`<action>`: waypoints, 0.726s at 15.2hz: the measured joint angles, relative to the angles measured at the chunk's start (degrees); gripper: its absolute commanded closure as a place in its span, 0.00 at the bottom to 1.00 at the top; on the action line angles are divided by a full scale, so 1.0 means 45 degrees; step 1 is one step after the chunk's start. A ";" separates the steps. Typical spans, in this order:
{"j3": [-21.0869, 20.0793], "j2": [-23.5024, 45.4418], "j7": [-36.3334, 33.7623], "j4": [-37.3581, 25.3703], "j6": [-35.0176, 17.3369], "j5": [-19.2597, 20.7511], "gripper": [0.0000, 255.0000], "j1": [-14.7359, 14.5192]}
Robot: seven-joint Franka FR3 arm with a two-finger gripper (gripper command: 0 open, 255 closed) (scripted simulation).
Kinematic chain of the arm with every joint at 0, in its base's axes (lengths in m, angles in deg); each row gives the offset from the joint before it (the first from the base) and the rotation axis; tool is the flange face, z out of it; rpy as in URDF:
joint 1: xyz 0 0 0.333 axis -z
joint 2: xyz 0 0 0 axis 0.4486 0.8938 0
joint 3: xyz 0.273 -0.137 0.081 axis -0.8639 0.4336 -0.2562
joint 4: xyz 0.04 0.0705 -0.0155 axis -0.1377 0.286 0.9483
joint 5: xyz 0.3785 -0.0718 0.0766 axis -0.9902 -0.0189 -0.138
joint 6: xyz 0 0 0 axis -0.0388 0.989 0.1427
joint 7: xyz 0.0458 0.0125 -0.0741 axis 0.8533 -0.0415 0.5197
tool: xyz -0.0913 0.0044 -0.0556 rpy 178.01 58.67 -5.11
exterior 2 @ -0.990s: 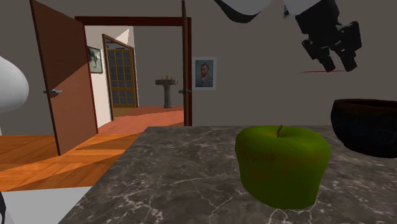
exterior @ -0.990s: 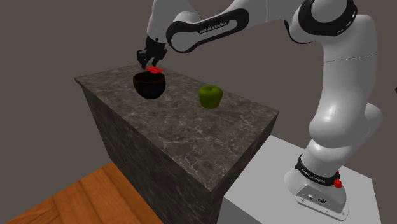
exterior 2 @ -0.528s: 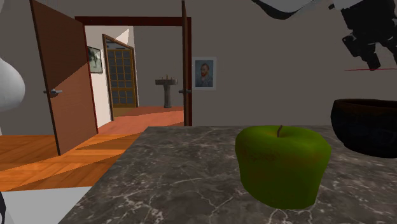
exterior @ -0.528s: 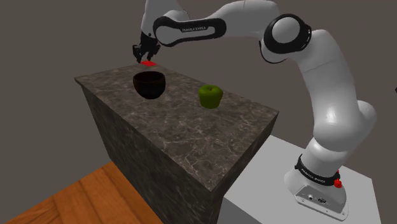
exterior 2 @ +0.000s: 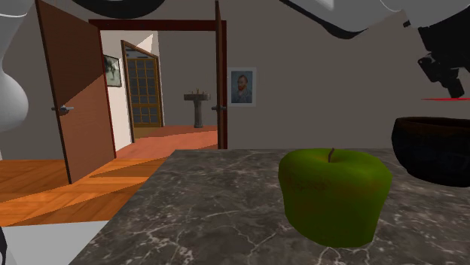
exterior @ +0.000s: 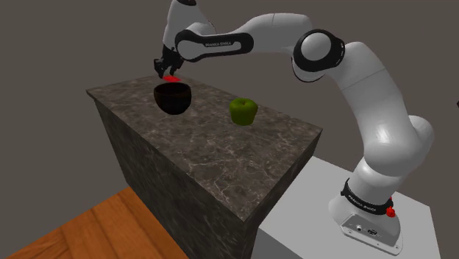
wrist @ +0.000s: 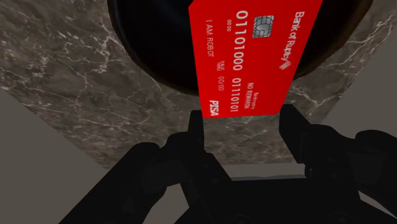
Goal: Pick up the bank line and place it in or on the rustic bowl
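A red bank card [wrist: 254, 57] with white print hangs over the dark bowl [wrist: 159, 44], and my gripper [wrist: 244, 127] is shut on the card's lower edge, one black finger [wrist: 197, 130] on each side. In the shoulder view the gripper [exterior: 165, 68] hovers just above the far rim of the black bowl [exterior: 173, 98], with the card [exterior: 172, 76] flat beneath it. The second exterior view has the card [exterior 2: 446, 98] edge-on as a thin red line under the gripper [exterior 2: 444, 71], slightly above the bowl [exterior 2: 433, 150].
A green apple [exterior: 243, 111] stands on the dark marble counter [exterior: 221, 154] to the bowl's right in the shoulder view; the same apple [exterior 2: 335, 196] sits close to the second exterior camera. The white stand [exterior: 324, 213] adjoins the counter. An open brown door [exterior 2: 71, 98] leads to wooden floor.
The gripper with the card has shifted left in the shoulder view and right in the second exterior view, ending lower, closer over the bowl. The arm's elbow swung round. Apple and bowl stayed put.
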 measured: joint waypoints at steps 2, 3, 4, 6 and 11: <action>0.0050 0.0025 -0.0137 0.0298 -0.0285 0.0078 1.00 0.0075; 0.0075 0.0050 -0.0191 0.0419 -0.0416 0.0116 1.00 0.0107; 0.0104 0.0061 -0.0272 0.0557 -0.0548 0.0160 1.00 0.0126; 0.0155 0.0075 -0.0409 0.0852 -0.0821 0.0241 1.00 0.0199; 0.0270 0.0173 -0.0628 0.1261 -0.1286 0.0399 1.00 0.0286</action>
